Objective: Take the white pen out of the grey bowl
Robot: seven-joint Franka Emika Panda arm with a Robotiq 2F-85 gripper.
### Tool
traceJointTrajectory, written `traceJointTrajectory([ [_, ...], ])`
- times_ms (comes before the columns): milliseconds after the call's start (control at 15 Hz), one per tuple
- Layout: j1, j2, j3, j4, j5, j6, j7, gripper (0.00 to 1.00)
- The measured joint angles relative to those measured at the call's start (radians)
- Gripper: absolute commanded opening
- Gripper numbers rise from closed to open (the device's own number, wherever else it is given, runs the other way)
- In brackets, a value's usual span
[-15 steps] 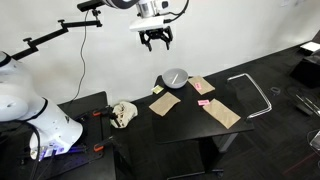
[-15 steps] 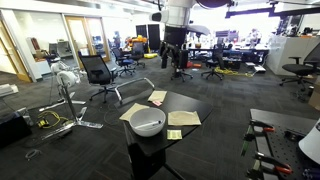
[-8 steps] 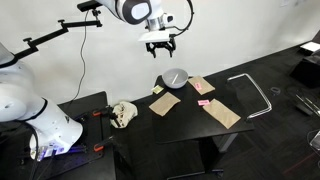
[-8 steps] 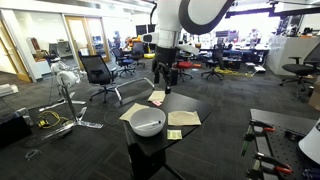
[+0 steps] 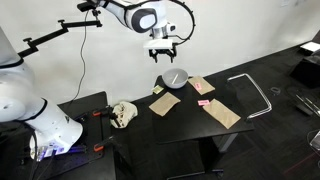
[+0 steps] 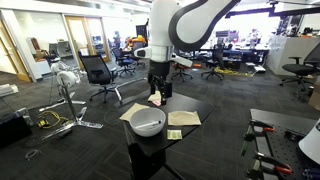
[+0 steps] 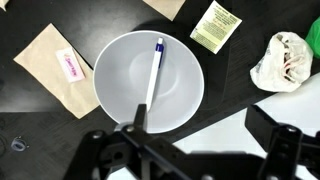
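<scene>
The grey bowl [image 7: 148,82] sits on the black table and holds a white pen [image 7: 153,72] with a blue cap, lying across its middle. The bowl also shows in both exterior views [image 5: 174,77] [image 6: 148,123]. My gripper [image 5: 164,57] [image 6: 158,93] hangs a short way above the bowl with its fingers spread and empty. In the wrist view [image 7: 205,122] the two dark fingers frame the bowl's near rim. The pen is small but visible in the exterior views.
Brown paper envelopes [image 7: 59,66] [image 5: 165,103] [image 5: 220,112] lie round the bowl; one bears a pink slip. A green-printed packet [image 7: 215,25] and a crumpled white bag [image 7: 282,58] lie beside it. The table edge [image 7: 240,110] runs close to the bowl.
My gripper has come down from high above the table to just over the bowl. The bowl and pen have not moved.
</scene>
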Motion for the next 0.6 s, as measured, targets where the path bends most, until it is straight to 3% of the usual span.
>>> traceJointTrajectory([
  [600, -0.02, 0.018, 0.018, 0.008, -0.001, 0.0, -0.001, 1.0],
])
